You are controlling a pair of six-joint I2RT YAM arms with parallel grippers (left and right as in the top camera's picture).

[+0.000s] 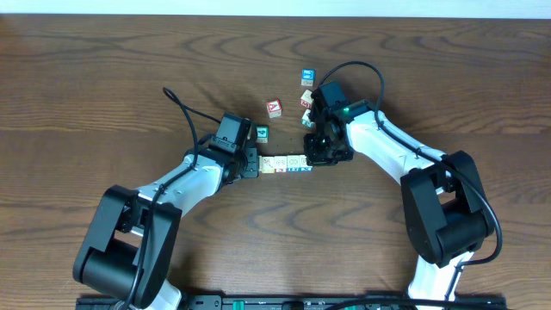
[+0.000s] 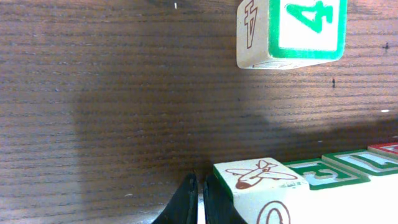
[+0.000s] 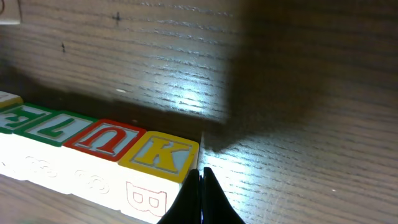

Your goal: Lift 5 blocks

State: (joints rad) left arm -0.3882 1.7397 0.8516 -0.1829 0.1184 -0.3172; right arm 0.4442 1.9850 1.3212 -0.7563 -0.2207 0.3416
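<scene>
Left gripper (image 2: 199, 194) is pinched fully shut, gripping nothing, right up against the airplane end of the row of blocks (image 1: 285, 163). Right gripper (image 3: 202, 180) is shut tight too, empty, at the K end. The row runs straight between the 2, mid-table (image 1: 103, 77); a green 4 cube (image 2: 292, 31) stands apart.

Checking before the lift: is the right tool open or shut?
Shut: the right tool shows its fingers meeting with no gap in the right wrist view, beside the yellow K block at the row's end.
</scene>
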